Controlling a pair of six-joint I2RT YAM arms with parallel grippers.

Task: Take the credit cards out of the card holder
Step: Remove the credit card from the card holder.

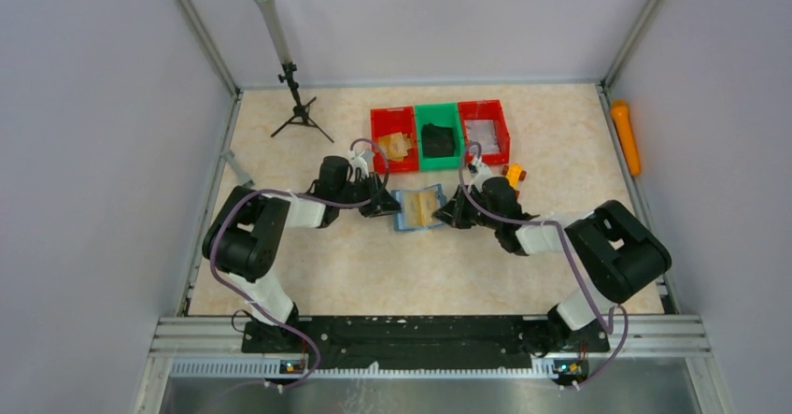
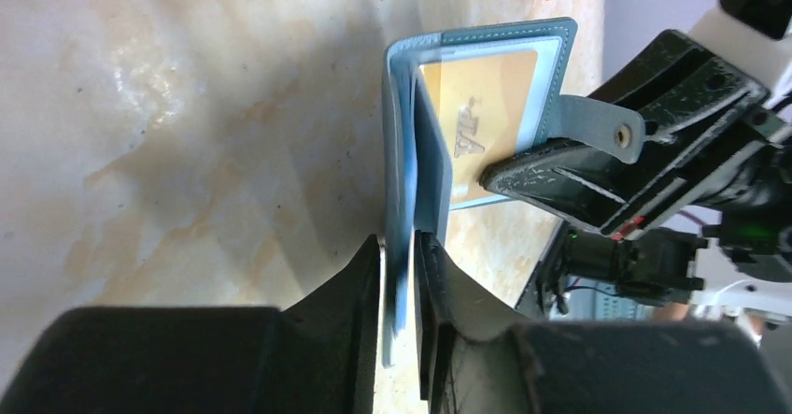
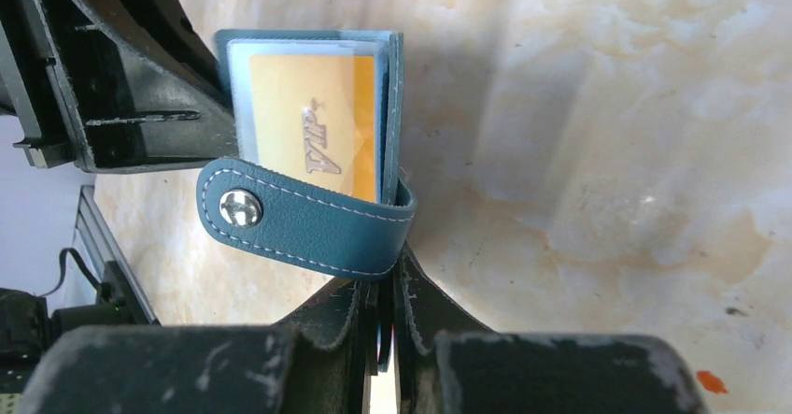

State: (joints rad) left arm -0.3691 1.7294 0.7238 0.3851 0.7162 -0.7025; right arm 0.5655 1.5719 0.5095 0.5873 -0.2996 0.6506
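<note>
Holding the card holder [image 1: 418, 207] spread open at mid-frame overhead: slightly open around its left leaf with the left tool [image 1: 381, 204], clenched on its right with the right tool [image 1: 455, 211], likely to bare the gold card [image 3: 313, 124].

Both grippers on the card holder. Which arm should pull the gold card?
Right, probably. The gold VIP card sits on the leaf just ahead of the right gripper, which only needs to regrip. The left gripper is slightly open around the other leaf of the card holder and can anchor it.
</note>
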